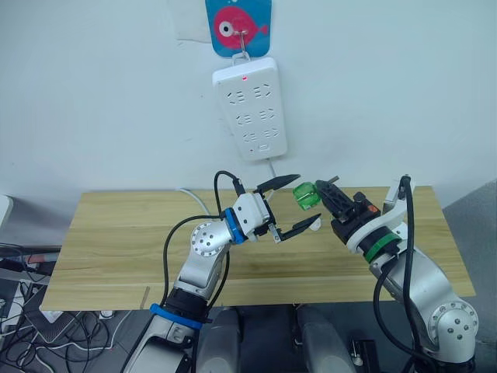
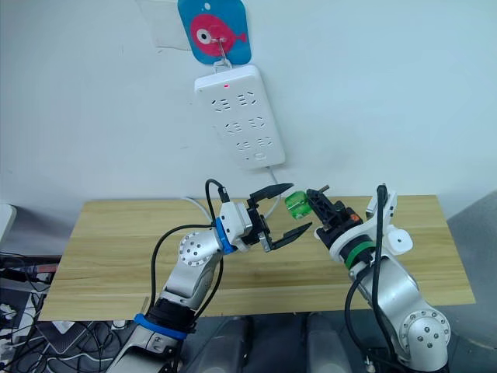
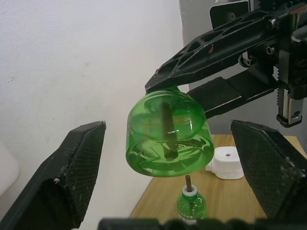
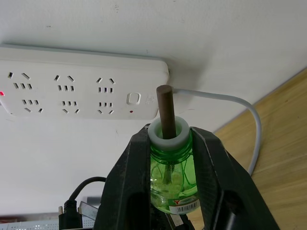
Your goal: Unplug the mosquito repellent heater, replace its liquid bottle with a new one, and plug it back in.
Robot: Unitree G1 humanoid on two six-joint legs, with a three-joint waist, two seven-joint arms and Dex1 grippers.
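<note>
Reaching inward above the bench's middle, the right gripper [image 1: 326, 194] clamped a green bottle [image 1: 306, 195]; the left gripper [image 1: 291, 206] gaped around it.

Tight gap between my grippers, worktop open elsewhere

My left gripper [image 1: 293, 205] gapes just beside the held green bottle [image 1: 306, 195]; a second bottle [image 3: 191, 206] and white heater [image 3: 225, 163] stand beneath.
</note>
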